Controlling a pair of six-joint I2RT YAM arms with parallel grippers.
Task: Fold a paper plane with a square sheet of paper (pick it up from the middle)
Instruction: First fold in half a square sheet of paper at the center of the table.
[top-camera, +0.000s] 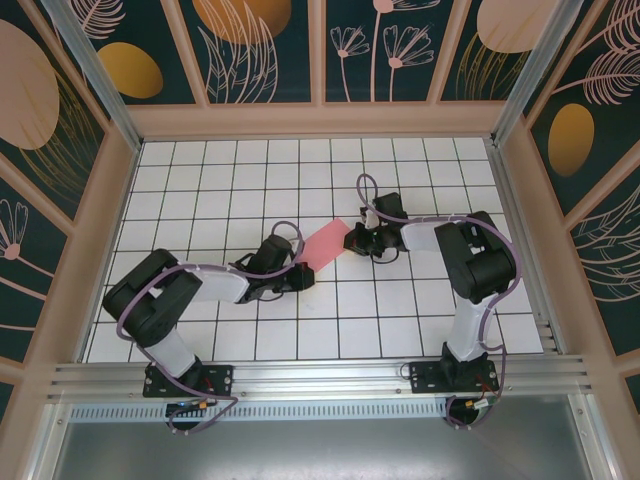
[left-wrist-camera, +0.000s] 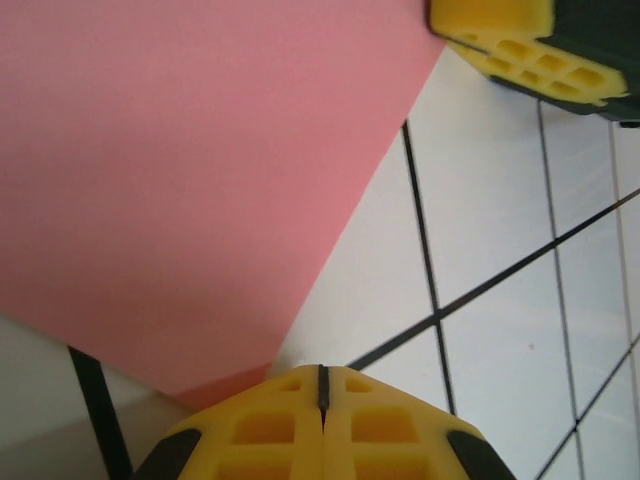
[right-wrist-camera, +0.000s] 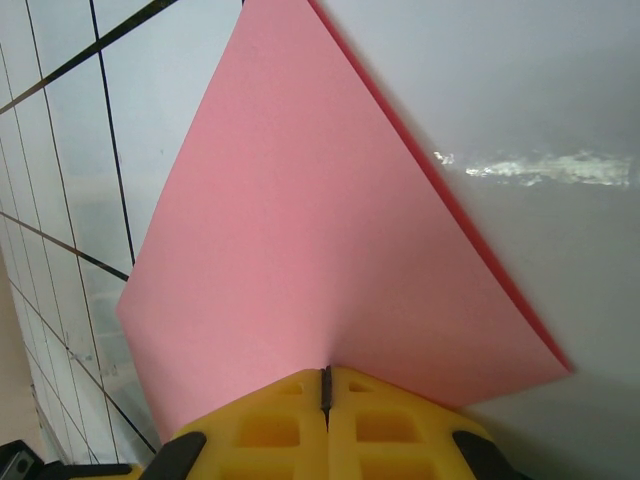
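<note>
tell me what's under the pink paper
White gridded table shows around the pink paper; a darker red strip peeks out along one edge in the right wrist view. What lies directly beneath is covered.

Arms (top-camera: 215, 288) black and white; purple cables (top-camera: 361, 185); yellow cut-out jaws; black bases (top-camera: 188, 380).

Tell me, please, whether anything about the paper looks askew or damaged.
Nothing torn or spilled. Along one edge of the pink paper, in the right wrist view, a thin darker red strip shows, perhaps a lower layer peeking out.
</note>
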